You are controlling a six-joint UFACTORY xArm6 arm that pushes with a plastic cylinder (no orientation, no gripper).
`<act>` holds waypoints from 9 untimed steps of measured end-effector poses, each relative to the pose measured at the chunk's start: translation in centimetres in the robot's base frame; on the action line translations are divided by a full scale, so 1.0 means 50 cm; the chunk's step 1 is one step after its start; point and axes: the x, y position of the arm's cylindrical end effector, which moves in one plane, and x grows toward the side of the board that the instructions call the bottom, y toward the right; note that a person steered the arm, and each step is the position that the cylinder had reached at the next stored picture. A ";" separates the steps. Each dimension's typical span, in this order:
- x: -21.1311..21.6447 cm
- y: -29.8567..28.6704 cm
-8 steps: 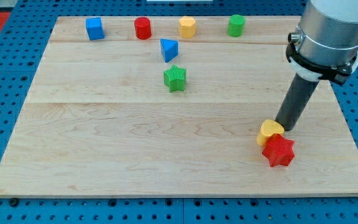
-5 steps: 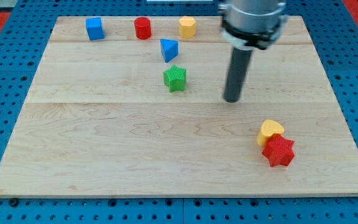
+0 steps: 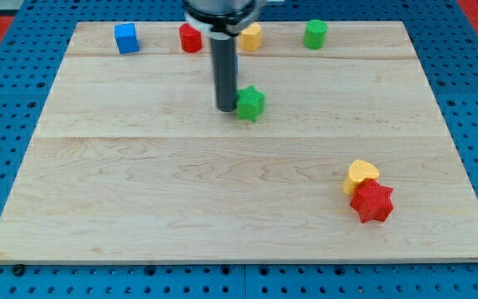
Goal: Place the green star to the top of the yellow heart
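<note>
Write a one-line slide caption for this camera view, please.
My tip touches the green star from the view's left; yellow heart far right.

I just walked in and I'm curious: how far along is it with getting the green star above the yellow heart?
Early. My tip sits against the green star on its left side, ready to push rightward. The yellow heart waits far off at lower right, touching the red star. Most of the trip remains.
</note>
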 end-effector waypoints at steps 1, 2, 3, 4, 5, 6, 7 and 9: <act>-0.048 -0.032; -0.073 0.007; -0.018 0.060; 0.035 0.084; 0.069 0.121; 0.116 0.142; 0.096 0.103; 0.165 0.086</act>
